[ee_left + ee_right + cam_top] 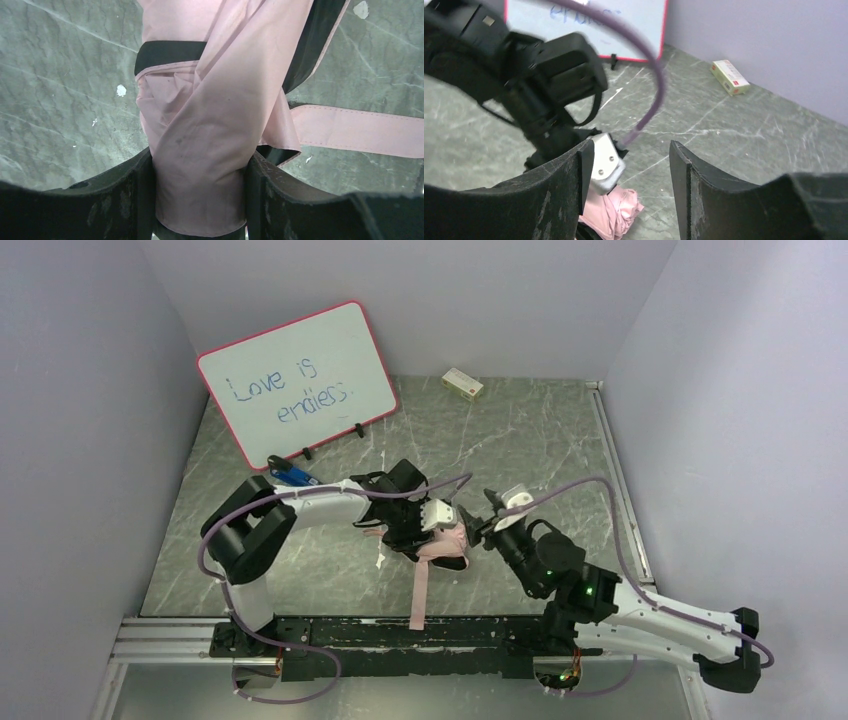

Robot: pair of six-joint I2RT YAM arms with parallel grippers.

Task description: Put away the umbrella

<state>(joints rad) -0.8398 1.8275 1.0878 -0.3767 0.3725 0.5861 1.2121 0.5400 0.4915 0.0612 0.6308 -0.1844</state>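
The umbrella (445, 545) is folded, pale pink with black lining, and lies mid-table near the front. Its pink strap (418, 590) trails loose toward the front edge. My left gripper (432, 530) is shut on the folded canopy; in the left wrist view both fingers press the pink cloth (200, 165), and the strap (360, 131) runs off to the right. My right gripper (478, 527) is open and empty just right of the umbrella's end. In the right wrist view the pink bundle (611, 212) sits low between its fingers (569, 190). The handle is hidden.
A pink-framed whiteboard (300, 380) leans at the back left, with a blue and black tool in front of it. A small box (462, 384) lies at the back wall. The left arm (524, 85) fills the left of the right wrist view.
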